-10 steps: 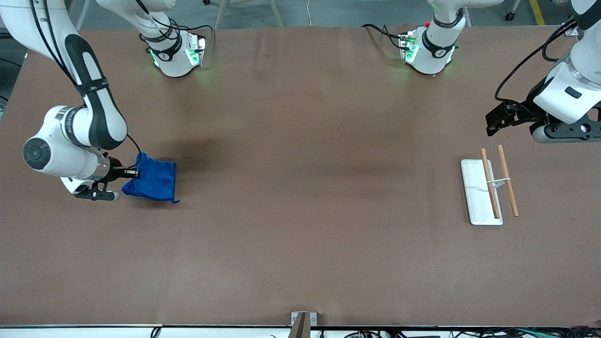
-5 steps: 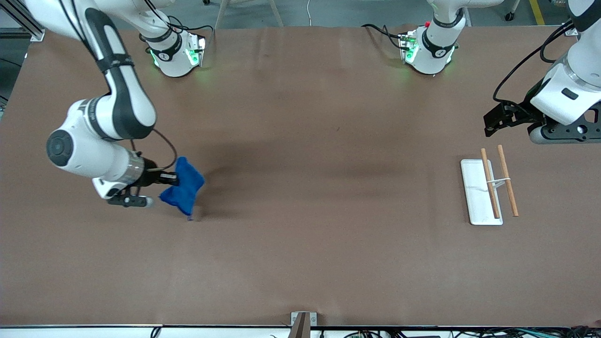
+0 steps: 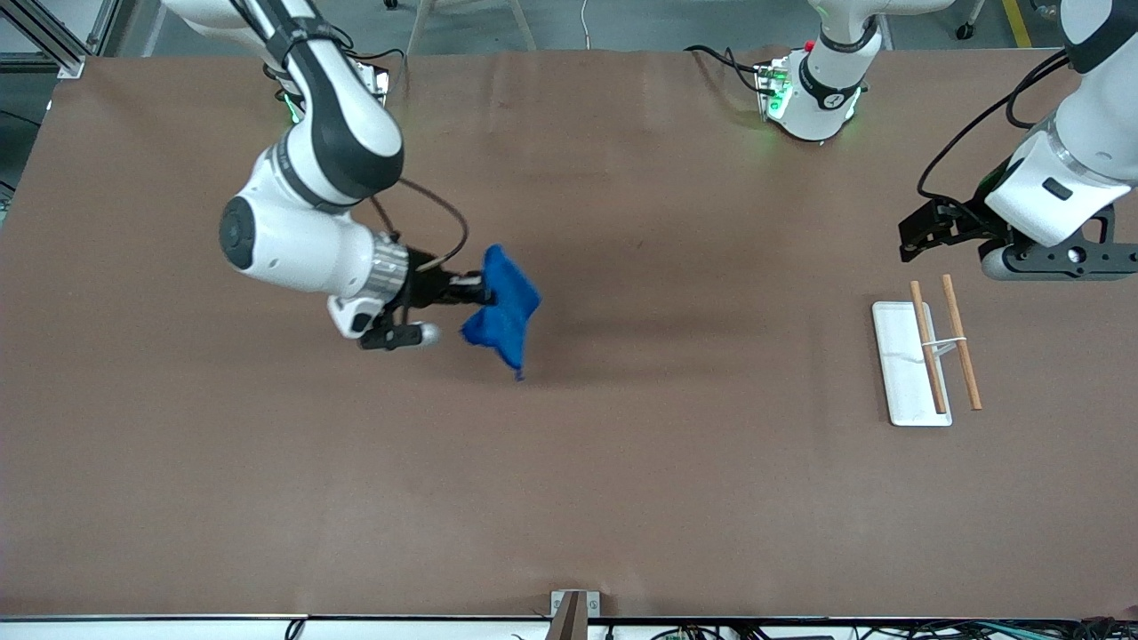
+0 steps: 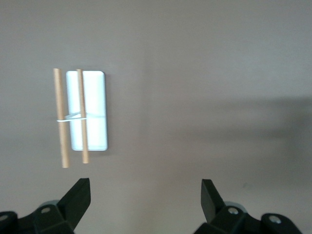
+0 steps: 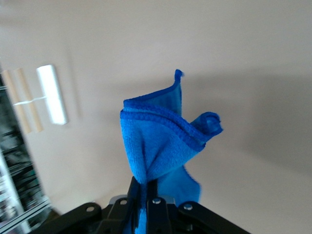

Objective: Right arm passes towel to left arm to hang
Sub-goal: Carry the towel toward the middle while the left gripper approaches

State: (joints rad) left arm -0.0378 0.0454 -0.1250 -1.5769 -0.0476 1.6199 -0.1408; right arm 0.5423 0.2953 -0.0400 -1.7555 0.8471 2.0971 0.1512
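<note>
Towel (image 3: 502, 307), bright blue and bunched, hangs at 3 o'clock from our right gripper (image 3: 476, 292), pinched in its closed jaws above mid-surface (image 3: 622, 462). Our left gripper (image 3: 920, 233) waits spread open over the rack (image 3: 905, 373).

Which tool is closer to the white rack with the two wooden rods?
Left. The left tool hovers open just beside the white rectangular rack with two wooden rods. The right tool holds the bright blue cloth towel over mid-table.
</note>
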